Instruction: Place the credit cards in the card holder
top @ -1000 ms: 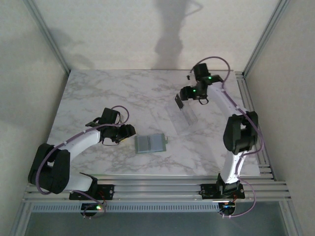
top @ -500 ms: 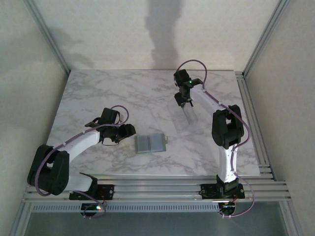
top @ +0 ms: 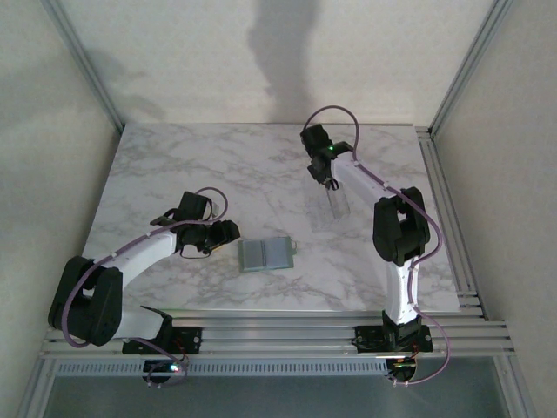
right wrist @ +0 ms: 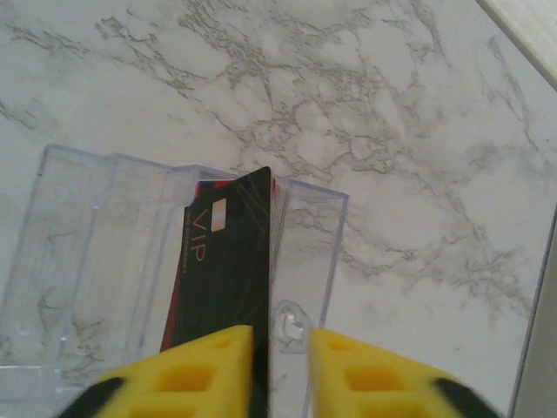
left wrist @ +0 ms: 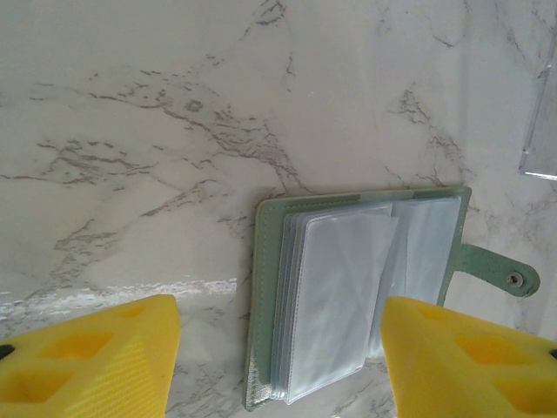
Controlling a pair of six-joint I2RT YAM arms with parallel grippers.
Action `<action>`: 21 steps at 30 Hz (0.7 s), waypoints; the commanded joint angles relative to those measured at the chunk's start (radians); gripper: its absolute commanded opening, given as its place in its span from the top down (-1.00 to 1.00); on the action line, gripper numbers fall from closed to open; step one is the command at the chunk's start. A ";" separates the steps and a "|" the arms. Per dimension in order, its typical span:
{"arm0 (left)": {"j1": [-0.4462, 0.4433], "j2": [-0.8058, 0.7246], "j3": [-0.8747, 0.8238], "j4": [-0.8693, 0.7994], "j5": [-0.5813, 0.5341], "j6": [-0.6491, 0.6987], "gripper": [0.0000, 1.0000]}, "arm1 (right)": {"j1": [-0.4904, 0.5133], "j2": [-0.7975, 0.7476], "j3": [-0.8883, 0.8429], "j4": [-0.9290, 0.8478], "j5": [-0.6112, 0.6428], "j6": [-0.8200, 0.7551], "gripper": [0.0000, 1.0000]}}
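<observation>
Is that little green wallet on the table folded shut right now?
No, the wallet lies spread open, its clear sleeves showing and its snap tab undone at one side.

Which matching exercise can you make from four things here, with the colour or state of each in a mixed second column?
Things:
1. holder
2. card
3. case
4. left hand

Colour or state:
a. clear plastic
b. yellow, spread apart
c. green, lying open
d. black, marked VIP

Pairs: 1-c; 2-d; 3-a; 4-b
</observation>
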 commanded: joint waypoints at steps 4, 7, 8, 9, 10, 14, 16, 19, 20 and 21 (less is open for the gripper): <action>0.011 -0.001 -0.009 -0.012 -0.011 0.022 -0.24 | 0.006 -0.001 0.012 -0.024 0.014 -0.002 0.87; 0.011 0.002 -0.005 -0.015 -0.011 0.025 -0.24 | 0.006 -0.008 0.012 -0.028 -0.006 0.010 0.95; 0.011 0.004 -0.004 -0.015 -0.011 0.027 -0.24 | 0.005 -0.010 0.012 -0.029 -0.015 0.014 0.98; 0.011 0.005 -0.002 -0.018 -0.011 0.028 -0.24 | 0.005 -0.010 0.016 -0.037 -0.027 0.018 1.00; 0.011 0.006 0.000 -0.020 -0.011 0.030 -0.24 | 0.005 -0.009 0.023 -0.047 -0.037 0.024 1.00; 0.011 0.007 0.001 -0.020 -0.008 0.032 -0.24 | 0.006 0.008 0.064 -0.115 -0.105 0.050 1.00; 0.011 0.007 0.003 -0.020 0.000 0.030 -0.24 | 0.005 0.028 0.096 -0.169 -0.142 0.065 1.00; 0.011 0.009 0.004 -0.020 0.003 0.030 -0.24 | 0.006 0.057 0.139 -0.233 -0.170 0.078 0.97; 0.011 0.010 0.004 -0.019 0.005 0.032 -0.24 | 0.005 0.064 0.149 -0.245 -0.174 0.080 0.96; 0.011 0.013 0.003 -0.018 0.007 0.032 -0.24 | 0.004 0.070 0.158 -0.255 -0.175 0.084 0.94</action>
